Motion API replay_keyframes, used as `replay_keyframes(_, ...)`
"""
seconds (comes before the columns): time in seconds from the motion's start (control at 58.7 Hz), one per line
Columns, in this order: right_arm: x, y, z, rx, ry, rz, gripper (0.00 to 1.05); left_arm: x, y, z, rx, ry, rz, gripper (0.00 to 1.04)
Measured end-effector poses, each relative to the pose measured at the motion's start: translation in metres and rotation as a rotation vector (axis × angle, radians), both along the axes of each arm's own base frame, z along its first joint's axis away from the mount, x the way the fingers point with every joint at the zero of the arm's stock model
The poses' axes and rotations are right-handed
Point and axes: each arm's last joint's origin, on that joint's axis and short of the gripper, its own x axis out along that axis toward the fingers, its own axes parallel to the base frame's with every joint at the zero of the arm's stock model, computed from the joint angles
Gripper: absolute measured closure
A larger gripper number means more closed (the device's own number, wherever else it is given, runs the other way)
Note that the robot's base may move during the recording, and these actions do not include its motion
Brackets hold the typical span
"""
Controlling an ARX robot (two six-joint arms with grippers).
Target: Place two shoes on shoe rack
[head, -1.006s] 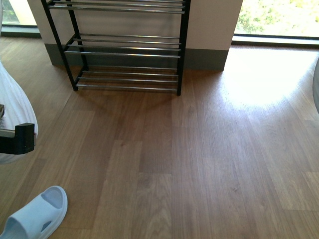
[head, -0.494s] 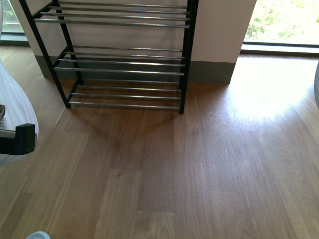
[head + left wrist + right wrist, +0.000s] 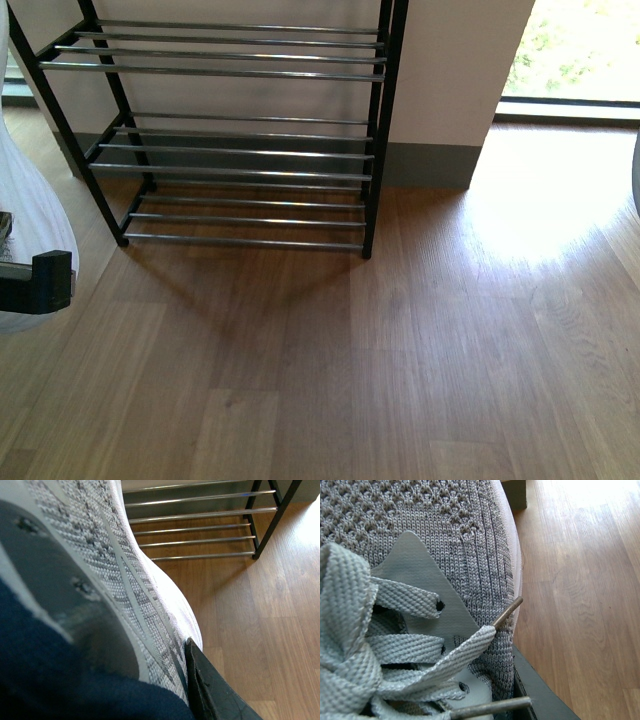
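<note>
The shoe rack [image 3: 240,150] has a black frame and chrome rod shelves and stands against the wall ahead, left of centre. Its lower tiers hold nothing. My left gripper [image 3: 40,282] is shut on a grey knit sneaker [image 3: 100,555]. The sneaker's white sole [image 3: 25,200] bulges in at the front view's left edge. In the left wrist view its navy lining [image 3: 60,680] and one black finger [image 3: 210,690] show, with the rack [image 3: 200,530] beyond. My right gripper [image 3: 520,692] is shut on the other grey knit sneaker [image 3: 445,540], and its laces [image 3: 395,645] fill that view.
Wooden plank floor [image 3: 400,350] stretches between me and the rack. A white wall with grey skirting [image 3: 430,165] runs behind the rack. To the right of it, a bright window [image 3: 580,50] reaches down to the floor.
The rack has grown larger and sits lower in the front view, so I have come closer to it. The light-blue slide at the lower left has left the view. Both grips are unchanged.
</note>
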Motion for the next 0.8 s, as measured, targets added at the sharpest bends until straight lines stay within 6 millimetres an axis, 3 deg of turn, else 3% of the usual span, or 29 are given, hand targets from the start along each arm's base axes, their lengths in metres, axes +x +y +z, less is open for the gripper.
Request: replay_keyframes(0.801,-0.0001,0.0005,-0.0005,0.002,0.001,0.004,1.0,0.0004,0.001,-0.0002,0.006,-0.001,0.01,1.03)
